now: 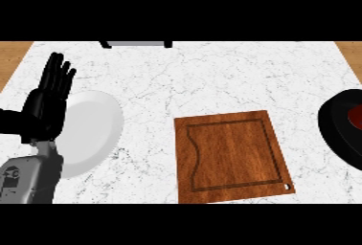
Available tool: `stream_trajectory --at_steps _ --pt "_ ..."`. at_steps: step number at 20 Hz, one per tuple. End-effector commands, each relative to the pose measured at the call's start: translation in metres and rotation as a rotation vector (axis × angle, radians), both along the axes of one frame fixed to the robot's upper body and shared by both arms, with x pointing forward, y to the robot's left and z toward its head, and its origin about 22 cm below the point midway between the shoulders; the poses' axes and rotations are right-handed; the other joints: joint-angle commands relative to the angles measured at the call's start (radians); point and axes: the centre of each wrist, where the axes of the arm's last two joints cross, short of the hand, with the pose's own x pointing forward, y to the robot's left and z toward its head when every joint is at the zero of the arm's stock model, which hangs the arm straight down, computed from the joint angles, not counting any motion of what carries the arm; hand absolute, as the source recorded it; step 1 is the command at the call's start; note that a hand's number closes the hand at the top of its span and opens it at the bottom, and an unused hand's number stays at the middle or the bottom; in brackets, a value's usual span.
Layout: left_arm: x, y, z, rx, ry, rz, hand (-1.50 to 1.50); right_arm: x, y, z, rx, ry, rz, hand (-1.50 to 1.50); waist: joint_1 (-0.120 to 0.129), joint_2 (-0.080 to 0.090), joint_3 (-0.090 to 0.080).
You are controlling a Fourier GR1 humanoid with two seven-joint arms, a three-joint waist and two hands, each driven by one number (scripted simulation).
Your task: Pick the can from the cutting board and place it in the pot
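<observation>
- Head view shows the black pot at the right edge of the frame, cut off by that edge, with a red shape inside it that may be the can; too little of it shows to be sure.
- No can stands on the wooden cutting board, which lies flat at lower centre of the frame, its grooved border visible and a small hole near its lower right corner.
- Board and pot are apart, with bare marble between them.
- A white plate lies at centre left of the frame, well apart from the board.
- The left hand shows at the left side of the frame, upright, its black fingers straight and close together, tips pointing up and slightly to the right; it is released and grasps nothing.
- This hand overlaps the plate's left rim in the picture; whether it touches the plate cannot be told.
- Its grey forearm comes in from the lower left corner and rises nearly straight up to the wrist.
- The right hand does not appear anywhere in the frame.
- The white marble counter fills most of the frame, with wooden strips at the upper left and upper right corners.
- A grey object with dark edges sits at the top edge, left of centre.
</observation>
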Motion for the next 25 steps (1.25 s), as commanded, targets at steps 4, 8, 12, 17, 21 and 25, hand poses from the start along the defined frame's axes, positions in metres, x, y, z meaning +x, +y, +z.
stream_trajectory --at_steps 4,8,12,17,21,25 --pt "-0.004 -0.005 0.0 -0.005 -0.001 -0.016 0.0 -0.054 -0.028 0.018 0.044 -0.181 -0.072 -1.5 -0.002 0.0 0.0" --pt "-0.005 -0.001 0.0 0.014 -0.007 0.006 0.0 -0.088 -0.07 0.003 0.064 -0.249 -0.085 -1.5 0.002 0.002 0.001" --pt "-0.006 -0.012 -0.016 0.011 -0.008 -0.002 0.0 -0.13 -0.091 0.006 0.059 -0.245 -0.101 -1.5 -0.001 0.002 0.0" --pt "-0.014 0.008 -0.027 0.004 0.0 0.013 0.0 -0.17 -0.117 0.0 0.082 -0.3 -0.112 -1.5 0.001 0.003 0.0" --pt "-0.003 0.001 -0.003 -0.004 0.005 0.0 0.0 -0.199 -0.131 0.001 0.063 -0.254 -0.129 -1.5 0.002 0.002 0.0" --pt "-0.009 0.004 -0.012 -0.009 0.006 0.004 0.0 -0.236 -0.147 -0.005 0.045 -0.282 -0.143 -1.5 0.0 0.002 0.001"
